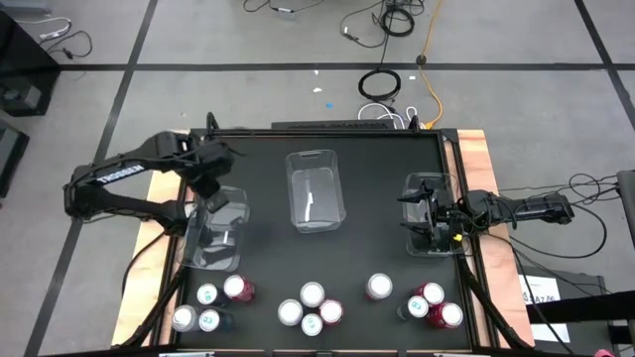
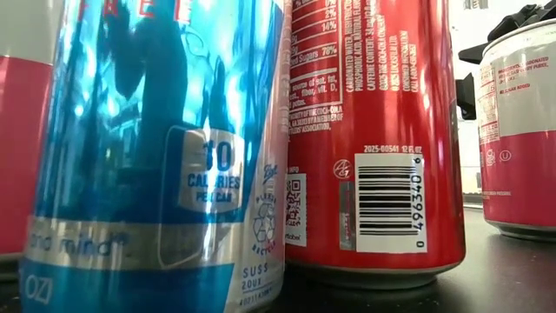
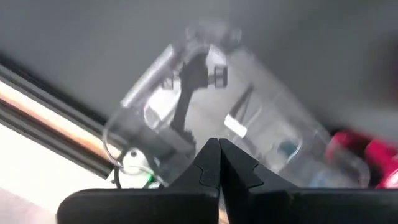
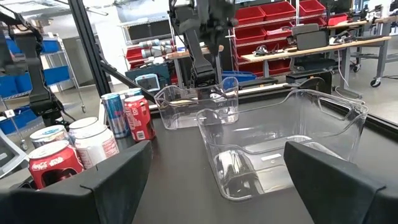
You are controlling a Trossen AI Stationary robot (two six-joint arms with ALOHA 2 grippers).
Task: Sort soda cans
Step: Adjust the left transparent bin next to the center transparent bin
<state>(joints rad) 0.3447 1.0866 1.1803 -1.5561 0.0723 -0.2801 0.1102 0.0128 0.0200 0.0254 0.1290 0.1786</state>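
Several soda cans stand upright in clusters along the table's near edge: left [image 1: 209,302], middle [image 1: 311,309] and right [image 1: 433,303]. The low view looks straight at a silver-blue can [image 2: 156,148] and a red can [image 2: 373,130]. My left gripper [image 1: 212,186] [image 3: 218,157] points down above the far end of the left clear bin [image 1: 213,236] [image 3: 249,118], shut and holding nothing. My right gripper [image 1: 415,216] [image 4: 217,186] waits level at the table's right side, over the right clear bin [image 1: 437,188], open and holding nothing.
A third clear bin [image 1: 316,188] [image 4: 280,143] stands in the table's middle. Wooden boards [image 1: 476,159] border the black table top. Cables lie on the floor beyond the far edge. Bare table lies between the bins and the cans.
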